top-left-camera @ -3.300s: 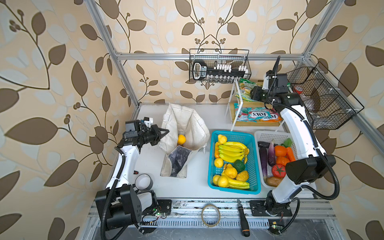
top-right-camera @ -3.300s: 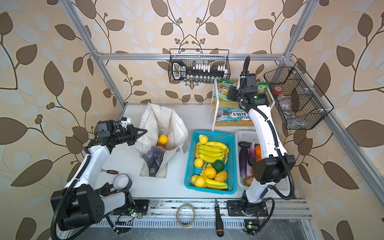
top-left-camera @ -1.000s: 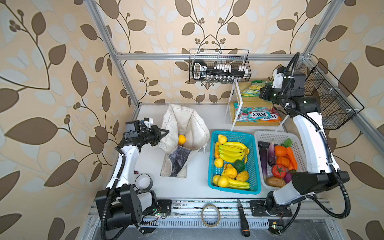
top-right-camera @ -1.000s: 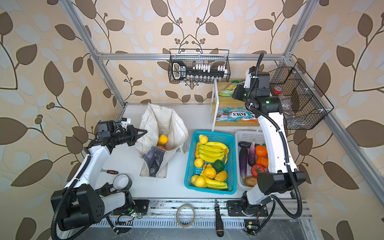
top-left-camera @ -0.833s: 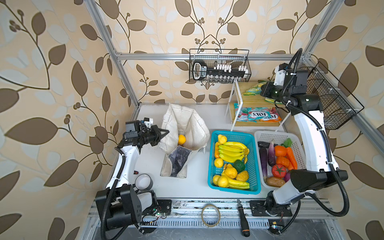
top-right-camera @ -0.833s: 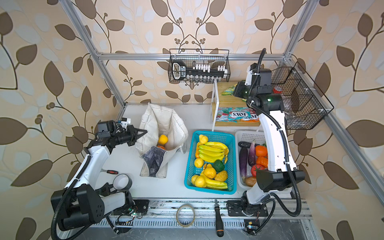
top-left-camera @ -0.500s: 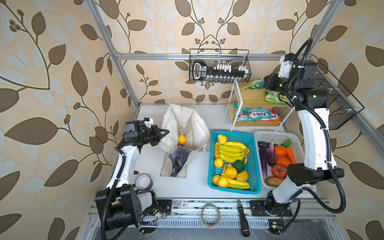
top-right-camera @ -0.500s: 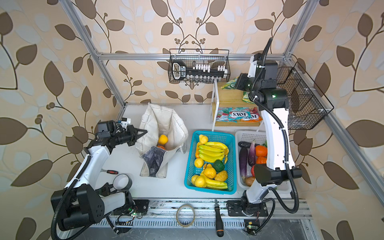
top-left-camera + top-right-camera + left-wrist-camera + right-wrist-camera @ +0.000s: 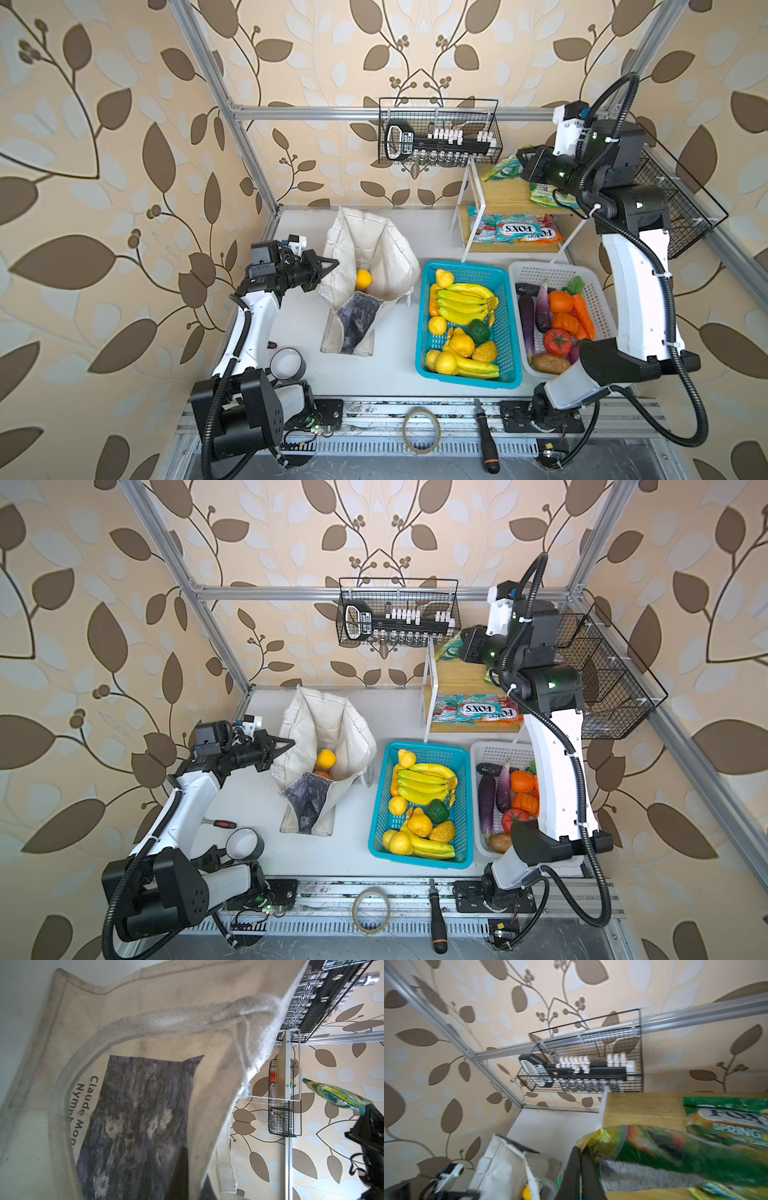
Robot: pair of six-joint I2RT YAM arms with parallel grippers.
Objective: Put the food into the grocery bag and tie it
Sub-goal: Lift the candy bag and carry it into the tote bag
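The off-white grocery bag (image 9: 376,253) (image 9: 328,725) stands open at the table's middle left, an orange fruit (image 9: 363,279) (image 9: 325,759) inside. My left gripper (image 9: 332,264) (image 9: 291,742) (image 9: 194,1184) is shut on the bag's left rim. High over the wooden shelf, my right gripper (image 9: 524,165) (image 9: 466,646) (image 9: 580,1169) is shut on a green-and-yellow snack packet (image 9: 503,169) (image 9: 664,1153), lifted clear of the board. A second packet (image 9: 548,195) (image 9: 726,1124) lies on the shelf. Purple eggplants (image 9: 527,318) rest in the white basket (image 9: 540,272).
A blue basket (image 9: 509,332) of bananas and yellow fruit sits beside the bag. FOX'S packets (image 9: 515,228) lie on the lower shelf. Black wire baskets hang on the back wall (image 9: 438,133) and right wall (image 9: 681,208). A tape roll (image 9: 286,363) lies near the left arm.
My right arm has risen up and back from the shelf with the snack packet in its grip. The left arm and the bag have not moved.
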